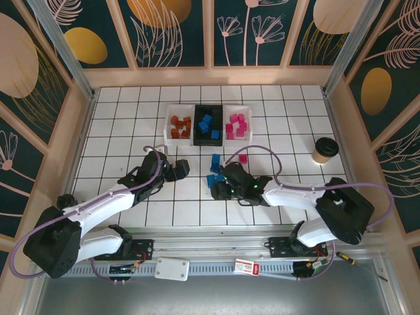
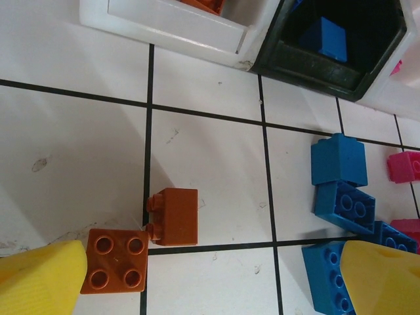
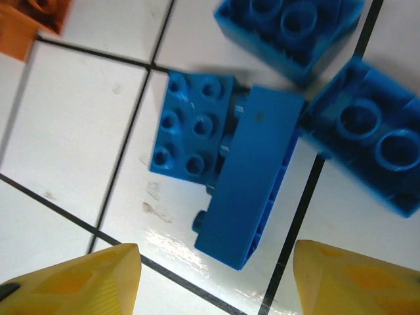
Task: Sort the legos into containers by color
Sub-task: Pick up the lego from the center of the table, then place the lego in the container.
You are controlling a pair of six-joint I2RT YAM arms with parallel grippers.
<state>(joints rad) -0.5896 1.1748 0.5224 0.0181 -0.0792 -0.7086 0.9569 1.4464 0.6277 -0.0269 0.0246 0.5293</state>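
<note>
Left jaws: wide apart on the left gripper [image 2: 211,272], and we see nothing held between them.
Right jaws: only part open on the right gripper [image 3: 216,259], gripping nothing; the lower end of a long blue brick [image 3: 252,190], lying on its side, reaches into the gap.
Orange bricks: one studs-up brick [image 2: 115,261] sits at lower left of the left wrist view, right against the yellow fingertip [image 2: 39,282]; we cannot tell whether they touch. A second orange brick [image 2: 174,215] lies on its side just above it, corner to corner.
Blue cluster [image 1: 214,170]: loose at the centre of the overhead view, directly ahead of the right gripper.
Pink brick [image 1: 243,158]: loose, just right of the blue cluster.
Bins: a row at upper centre of the overhead view; the left white bin [image 1: 178,109] holds orange pieces, the black bin [image 1: 209,107] blue ones, the right white bin [image 1: 237,108] pink ones.
Table [image 1: 131,131]: white tiles with dark lines.
</note>
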